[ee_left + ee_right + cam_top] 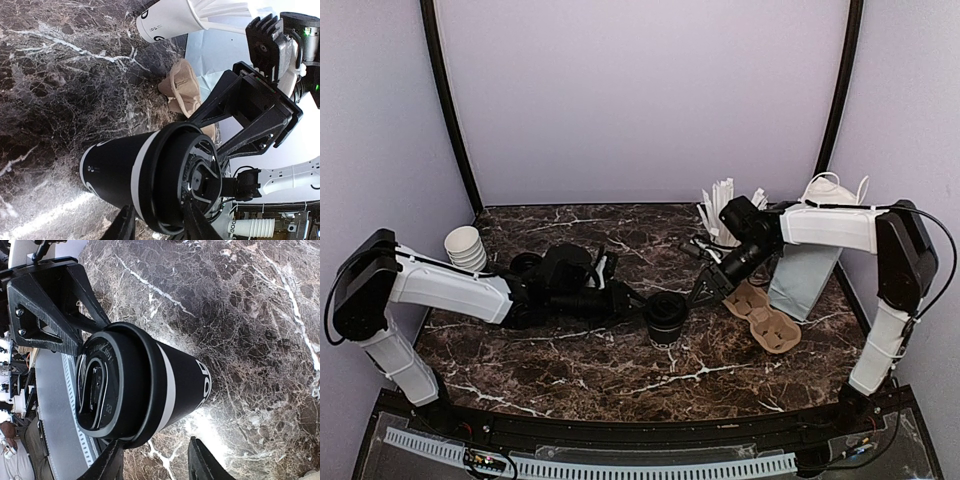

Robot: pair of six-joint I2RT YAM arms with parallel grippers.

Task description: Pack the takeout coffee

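**Two grippers on one coffee, and I can't say who's got it**

So here's where I'm at. The takeout coffee (667, 318) stands upright on the marble table (570, 370), just below the middle of the overhead frame, with its black lid on. I've got it bracketed. My left gripper (160, 222) comes in from the left of that frame and my right gripper (156, 460) from the upper right, both up around the lid.

Both sets of jaws are partway in, neither wide nor shut. In the left wrist view my fingers (125, 227) sit at the bottom edge, one on each side of the lid rim. They look snug, but I can't tell if the pads are actually pressing. In the right wrist view the cup sits just past my fingertips, and a sliver of table shows beside the cup wall. I can't call that a grip either.

Why crowd it like this? My guess is one side steadies the cup so it doesn't tip while the other takes it. The pulp carrier (763, 317) lies just right of the cup, with the paper bag (807, 275) standing behind it. Both are on my right arm's side, so that arm looks best placed to carry it over. My main worry is squeezing the lid loose.
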